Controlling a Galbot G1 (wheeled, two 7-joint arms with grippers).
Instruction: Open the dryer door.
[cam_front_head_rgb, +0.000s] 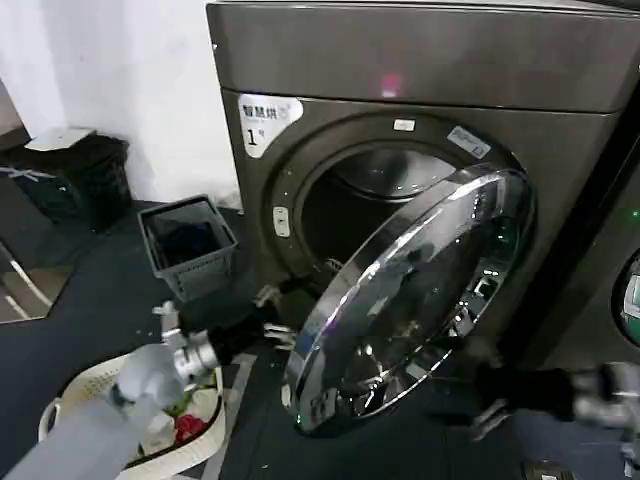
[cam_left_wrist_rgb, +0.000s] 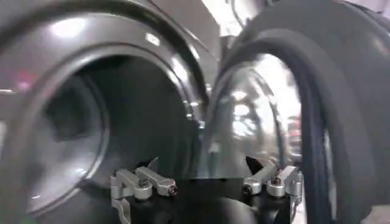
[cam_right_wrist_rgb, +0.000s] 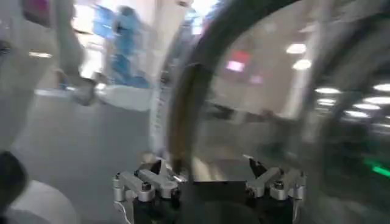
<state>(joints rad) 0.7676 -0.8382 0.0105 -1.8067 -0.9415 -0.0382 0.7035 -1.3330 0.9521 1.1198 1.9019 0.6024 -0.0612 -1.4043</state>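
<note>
Before the dryer (cam_front_head_rgb: 420, 80), its door (cam_front_head_rgb: 410, 300) swings half-open rightward, left tool (cam_front_head_rgb: 275, 315) spread.

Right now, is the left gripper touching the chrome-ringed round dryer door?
Cannot tell. In the head view the left gripper sits at the dryer door edge; neither contact nor gap shows.

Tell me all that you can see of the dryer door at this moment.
The dryer door is a large round porthole: shiny chrome ring, dark tinted glass, dark inner rim. It stands partly open, swung out from the dryer, hinged on the robot's right. The left gripper is at its free edge; the right gripper is just below it.
</note>
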